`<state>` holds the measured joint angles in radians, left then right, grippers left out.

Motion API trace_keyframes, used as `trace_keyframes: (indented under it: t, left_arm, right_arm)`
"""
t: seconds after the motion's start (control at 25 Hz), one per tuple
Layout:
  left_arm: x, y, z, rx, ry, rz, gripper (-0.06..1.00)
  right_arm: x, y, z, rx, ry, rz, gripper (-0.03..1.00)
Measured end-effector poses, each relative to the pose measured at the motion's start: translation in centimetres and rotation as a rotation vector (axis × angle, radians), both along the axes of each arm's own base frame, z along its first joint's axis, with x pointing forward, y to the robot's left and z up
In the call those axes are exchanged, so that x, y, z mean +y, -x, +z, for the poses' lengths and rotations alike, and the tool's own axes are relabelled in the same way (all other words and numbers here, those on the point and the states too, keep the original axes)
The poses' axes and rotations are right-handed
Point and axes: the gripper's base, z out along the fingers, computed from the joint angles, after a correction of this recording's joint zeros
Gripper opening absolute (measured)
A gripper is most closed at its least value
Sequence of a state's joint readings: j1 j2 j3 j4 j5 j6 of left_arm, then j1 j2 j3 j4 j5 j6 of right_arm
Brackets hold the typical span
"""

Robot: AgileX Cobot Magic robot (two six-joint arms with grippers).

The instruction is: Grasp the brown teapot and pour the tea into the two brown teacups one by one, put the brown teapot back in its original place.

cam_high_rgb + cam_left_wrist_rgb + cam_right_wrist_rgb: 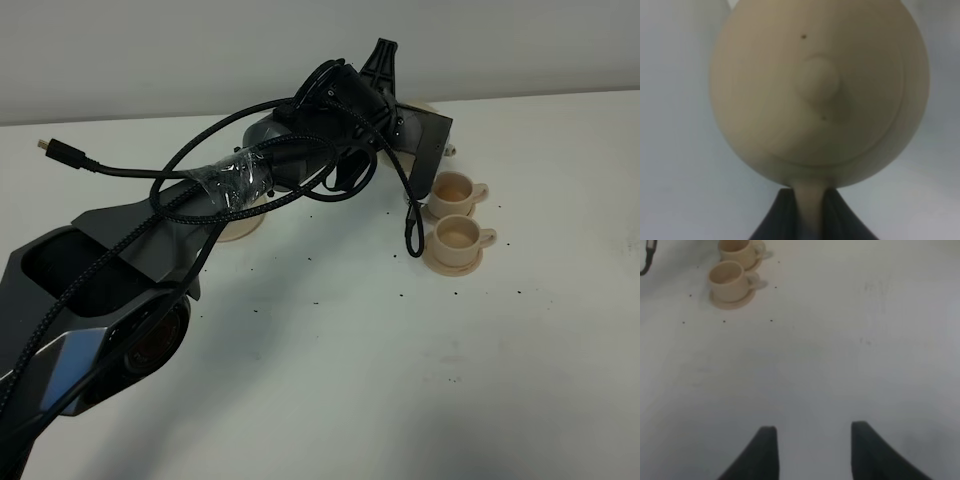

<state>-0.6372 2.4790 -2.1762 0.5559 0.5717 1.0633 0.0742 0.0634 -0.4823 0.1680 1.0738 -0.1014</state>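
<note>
The left arm (pixel 120 290), a dark grey body wrapped in black braided cables (pixel 200 195) bound with clear tape, runs from the near left up to the far centre of the white worktop (pixel 350 380). The right claw (pixel 812 450) hangs over bare worktop with its two dark fingers apart and nothing between them; the overhead view does not show it. Small dark specks (pixel 402 295) are scattered over the middle of the worktop. A flat round tan ceramic saucer (pixel 240 232) lies left of centre, partly hidden under the arm. To the right stand the two small pale tan ceramic teacups, the nearer one (pixel 458 235) and the farther one (pixel 455 187), close together, each on its own matching saucer with its handle pointing right. Farthest, just left of and beyond the cups, the left claw (pixel 810 202) is clamped on the loop handle of the squat round pale tan ceramic teapot (pixel 820 90), whose knobbed lid faces the wrist camera; from overhead the pot is almost wholly hidden behind the claw.
</note>
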Motion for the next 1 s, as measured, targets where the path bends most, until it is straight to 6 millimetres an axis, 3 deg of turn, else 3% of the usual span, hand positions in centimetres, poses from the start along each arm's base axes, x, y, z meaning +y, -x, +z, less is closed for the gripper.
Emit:
trace_keyframes:
  t: [1.0]
  left_arm:
    - [-0.27,-0.13,0.19,-0.045,-0.094,-0.129,0.12]
  right_arm:
    - [0.0,0.0,0.0,0.0,0.0,0.0,0.35]
